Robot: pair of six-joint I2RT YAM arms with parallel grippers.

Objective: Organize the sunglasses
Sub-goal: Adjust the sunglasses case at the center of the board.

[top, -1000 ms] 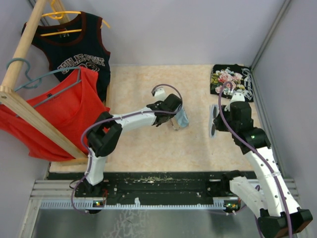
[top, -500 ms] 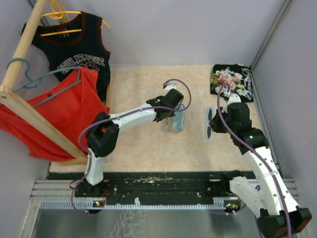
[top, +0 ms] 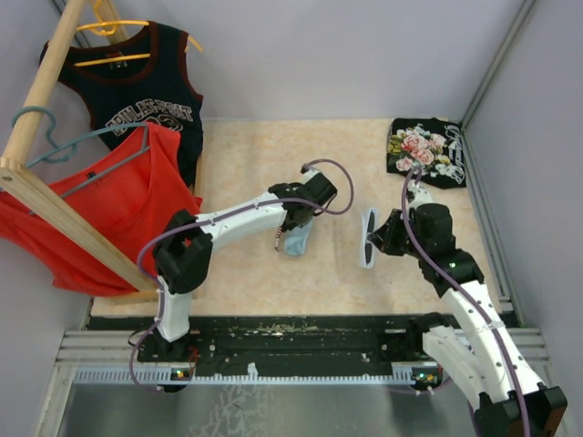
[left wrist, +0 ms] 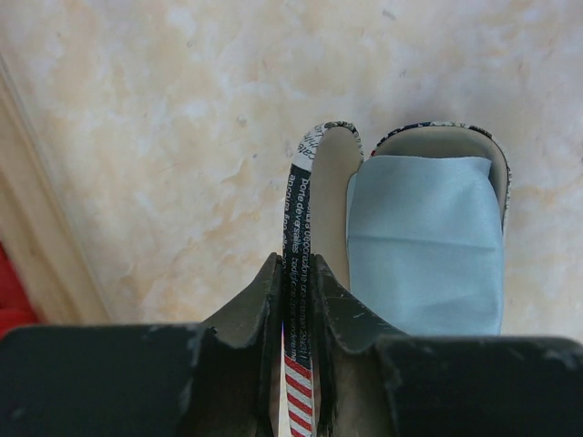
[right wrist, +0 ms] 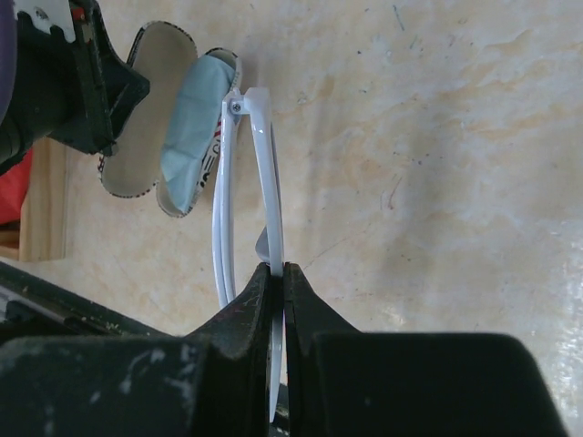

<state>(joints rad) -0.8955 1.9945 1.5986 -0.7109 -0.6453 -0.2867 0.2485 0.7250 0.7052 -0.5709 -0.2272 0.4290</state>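
My right gripper (right wrist: 282, 278) is shut on the white sunglasses (right wrist: 264, 164), folded, held edge-on above the table; in the top view they (top: 369, 238) hang left of the gripper (top: 384, 238). My left gripper (left wrist: 293, 282) is shut on one wall of the open flag-print case (left wrist: 305, 191), which holds a light-blue cloth (left wrist: 426, 241). In the top view the case (top: 296, 239) sits mid-table below the left gripper (top: 299, 221). The case (right wrist: 150, 118) also shows at the upper left of the right wrist view, just beyond the sunglasses' tip.
A folded black floral garment (top: 426, 150) lies at the table's back right. A wooden rack (top: 46, 196) with a red top (top: 109, 214) and a dark jersey (top: 137, 86) stands at the left. Grey walls close the back and right.
My left gripper has carried the case left and toward the front. My right gripper has brought the sunglasses left and nearer.
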